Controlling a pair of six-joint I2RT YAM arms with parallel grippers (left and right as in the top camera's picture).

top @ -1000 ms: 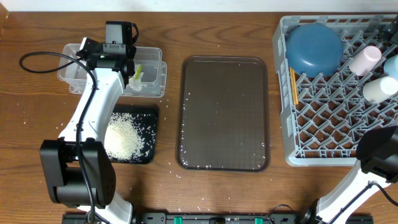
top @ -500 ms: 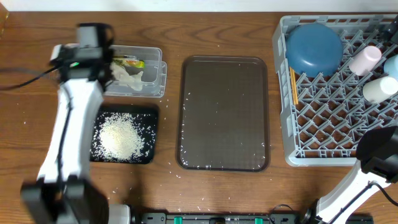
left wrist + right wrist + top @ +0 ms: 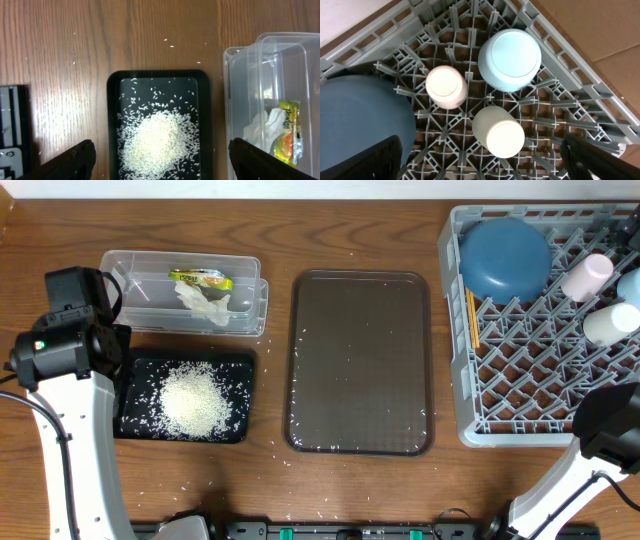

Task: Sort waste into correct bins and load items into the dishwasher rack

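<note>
Left hand point(image 3: 162, 162) withdrawn from tub point(image 3: 140, 288), released; right hand point(image 3: 480, 160) released; wrapper point(image 3: 287, 132) print partly readable.

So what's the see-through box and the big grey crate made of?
The see-through box looks like thin clear plastic, glossy: the wrapper and napkin show through its walls. The grey crate looks like hard moulded plastic, matt: even grey, thin lattice ribs. That's going by looks only.

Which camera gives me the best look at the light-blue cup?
Right wrist: the light-blue cup shows whole, standing in the dishwasher rack. Overhead catches only a sliver at the frame's right edge; left wrist does not show it.
</note>
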